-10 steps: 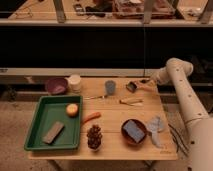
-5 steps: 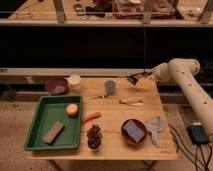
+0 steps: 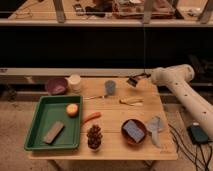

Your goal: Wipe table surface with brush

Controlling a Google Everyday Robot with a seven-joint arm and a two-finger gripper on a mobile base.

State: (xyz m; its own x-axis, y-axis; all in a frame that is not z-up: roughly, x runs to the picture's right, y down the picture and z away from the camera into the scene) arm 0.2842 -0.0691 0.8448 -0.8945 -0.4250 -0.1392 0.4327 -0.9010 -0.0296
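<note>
End effector [image 3: 141, 77]: at the far right edge of the bench, jaws together, clamped on the brush [image 3: 132, 81], which projects from its tip toward the grey-blue cup [image 3: 110, 87].

Brush: small and dark, with a squarish head. Judged light, with a stiff handle and yielding bristles; best held by the handle.

Bench surface [image 3: 112, 114]: pale wood planks, matt, below and in front of the end effector.
</note>
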